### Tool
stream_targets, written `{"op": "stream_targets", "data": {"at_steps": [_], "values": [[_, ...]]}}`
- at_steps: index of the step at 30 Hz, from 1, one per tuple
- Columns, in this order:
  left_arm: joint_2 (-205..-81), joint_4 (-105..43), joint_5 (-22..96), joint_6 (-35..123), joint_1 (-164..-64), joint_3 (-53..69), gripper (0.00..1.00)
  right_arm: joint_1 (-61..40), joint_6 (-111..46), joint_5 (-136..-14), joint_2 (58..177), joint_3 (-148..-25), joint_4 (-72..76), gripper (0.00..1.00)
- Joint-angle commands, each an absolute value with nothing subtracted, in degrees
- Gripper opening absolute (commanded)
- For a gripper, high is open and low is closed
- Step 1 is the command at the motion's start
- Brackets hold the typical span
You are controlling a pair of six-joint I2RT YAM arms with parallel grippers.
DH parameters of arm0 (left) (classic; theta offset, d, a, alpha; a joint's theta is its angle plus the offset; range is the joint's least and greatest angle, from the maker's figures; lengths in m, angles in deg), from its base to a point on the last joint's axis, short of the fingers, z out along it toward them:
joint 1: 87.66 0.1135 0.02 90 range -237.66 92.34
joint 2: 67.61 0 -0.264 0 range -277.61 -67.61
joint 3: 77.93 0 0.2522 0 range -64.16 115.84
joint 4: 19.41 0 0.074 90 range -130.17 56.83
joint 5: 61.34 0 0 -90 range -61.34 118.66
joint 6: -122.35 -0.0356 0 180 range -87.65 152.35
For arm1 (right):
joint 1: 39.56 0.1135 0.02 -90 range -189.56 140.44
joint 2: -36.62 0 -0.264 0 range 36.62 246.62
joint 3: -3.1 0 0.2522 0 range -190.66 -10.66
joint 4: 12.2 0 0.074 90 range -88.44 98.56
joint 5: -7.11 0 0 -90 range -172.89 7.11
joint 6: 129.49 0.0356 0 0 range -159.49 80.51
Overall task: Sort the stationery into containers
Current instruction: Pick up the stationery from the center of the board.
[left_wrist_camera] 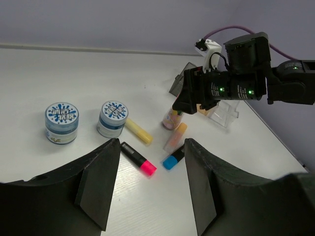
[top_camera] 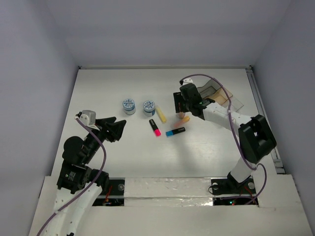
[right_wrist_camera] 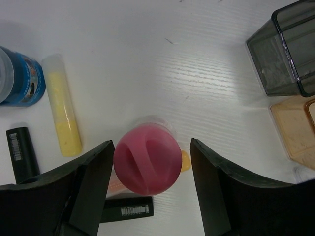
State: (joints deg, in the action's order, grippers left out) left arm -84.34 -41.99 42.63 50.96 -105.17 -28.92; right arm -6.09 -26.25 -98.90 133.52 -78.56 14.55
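Note:
The pink-capped glue stick (right_wrist_camera: 147,158) stands upright between the spread fingers of my right gripper (right_wrist_camera: 150,146). The left finger is close to the cap and the right one stands apart. It also shows in the top view (top_camera: 182,117). Beside it lie the orange highlighter (left_wrist_camera: 175,136), blue-black highlighter (top_camera: 175,131), pink-black highlighter (top_camera: 155,127) and yellow highlighter (top_camera: 161,114). Two blue-white jars (top_camera: 129,105) (top_camera: 149,107) stand to the left. The joined trays, smoky grey (right_wrist_camera: 280,54) and amber (right_wrist_camera: 295,128), sit to the right. My left gripper (top_camera: 115,128) is open and empty, left of the highlighters.
The trays (top_camera: 224,94) stand near the table's right back, just behind the right arm's wrist. A purple cable loops over the right arm. Grey walls close in the table at the back and sides.

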Motion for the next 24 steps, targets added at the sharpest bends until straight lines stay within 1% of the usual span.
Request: {"op": "stream_targets", "data": {"at_steps": [1,4,5,7,8,9,14,20,24], "values": [[-84.40,-38.89,43.68,50.80,-104.97,-29.18,0.51,-5.64,-27.09,-101.17,133.74,-81.85,10.18,0.69],[-84.31,-38.89,43.77,50.72,-104.97,-29.18,0.51,-5.64,-27.36,-101.43,134.53,-82.64,10.52,0.58],[-84.31,-38.89,43.77,50.72,-104.97,-29.18,0.51,-5.64,-27.27,-101.87,134.62,-82.64,10.61,0.49],[-84.22,-38.89,43.77,50.72,-104.97,-29.18,0.51,-5.64,-27.01,-102.40,134.27,-82.64,10.53,0.40],[-84.31,-38.89,43.77,50.72,-104.97,-29.18,0.51,-5.64,-27.01,-102.84,133.92,-82.38,10.35,0.32],[-84.31,-38.80,43.77,50.72,-104.97,-29.18,0.51,-5.64,-26.92,-103.19,132.96,-82.38,10.18,0.30],[-84.48,-38.80,43.95,50.63,-104.97,-29.18,0.51,-8.70,-27.09,-102.76,128.65,-83.43,9.73,0.23],[-84.40,-38.80,44.12,50.63,-104.97,-29.27,0.51,-20.12,-24.73,-96.79,124.25,-83.96,8.33,0.23],[-84.66,-38.62,44.56,50.63,-104.97,-29.27,0.51,-26.19,-23.14,-94.15,124.68,-84.75,7.62,0.23]]}}
